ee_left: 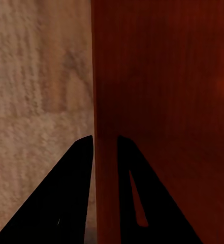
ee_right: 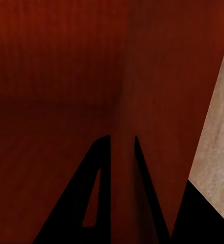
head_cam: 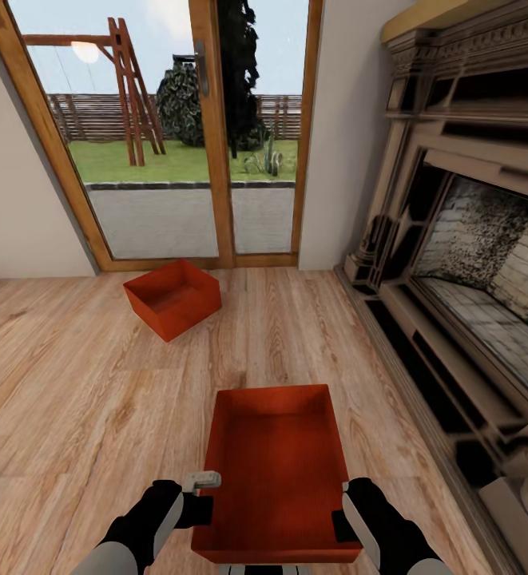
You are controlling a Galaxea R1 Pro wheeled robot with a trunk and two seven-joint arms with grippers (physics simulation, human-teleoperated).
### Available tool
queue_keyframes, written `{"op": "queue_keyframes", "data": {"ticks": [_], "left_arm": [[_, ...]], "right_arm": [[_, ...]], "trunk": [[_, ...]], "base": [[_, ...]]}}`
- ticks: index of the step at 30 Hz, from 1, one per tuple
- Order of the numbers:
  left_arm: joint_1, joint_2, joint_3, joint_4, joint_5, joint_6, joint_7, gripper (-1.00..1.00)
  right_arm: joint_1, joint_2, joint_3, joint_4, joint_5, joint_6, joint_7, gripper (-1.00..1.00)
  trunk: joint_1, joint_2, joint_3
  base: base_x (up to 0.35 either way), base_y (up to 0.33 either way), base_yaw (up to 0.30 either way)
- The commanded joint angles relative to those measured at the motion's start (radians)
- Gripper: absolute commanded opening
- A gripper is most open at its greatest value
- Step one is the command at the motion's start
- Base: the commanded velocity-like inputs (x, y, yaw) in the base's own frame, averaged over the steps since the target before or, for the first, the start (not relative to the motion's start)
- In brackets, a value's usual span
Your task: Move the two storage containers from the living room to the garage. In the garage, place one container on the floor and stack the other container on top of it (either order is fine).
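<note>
In the living room, I have a red bin [head_cam: 273, 471] low in the centre of the head view, held between both arms over the light wood floor [head_cam: 72, 383]. My left gripper [head_cam: 201, 511] pinches the bin's left wall near its near corner; in the left wrist view the two dark fingers [ee_left: 66, 203] straddle that thin red wall [ee_left: 104, 152], one outside, one inside, closed on it. My right gripper [head_cam: 345, 515] does the same on the right wall, and the right wrist view shows its fingers [ee_right: 86, 193] clamped either side of the wall [ee_right: 123, 168]. The second red bin [head_cam: 172, 298] sits on the planks in the upper left-centre of the head view, turned at an angle, just in front of the wood-framed glass doors [head_cam: 208, 136]. The dark carved fireplace [head_cam: 463, 239] fills the right side of the frame.
</note>
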Motion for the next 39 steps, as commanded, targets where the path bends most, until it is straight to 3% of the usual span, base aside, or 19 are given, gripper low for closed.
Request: {"op": "queue_keyframes", "data": {"ticks": [1, 39], "left_arm": [[0.001, -0.002, -0.001, -0.001, 0.017, 0.007, -0.003, -1.0], [0.001, -0.002, -0.001, -0.001, 0.017, 0.007, -0.003, -1.0]], "right_arm": [[-0.001, 0.006, 0.002, -0.002, -0.065, -0.009, -0.004, -1.0], [-0.001, 0.006, 0.002, -0.002, -0.066, -0.009, -0.004, -1.0]], "trunk": [[0.0, 0.0, -0.001], [0.0, 0.0, -0.001]], "base": [[0.0, 0.0, 0.0], [0.0, 0.0, 0.0]]}}
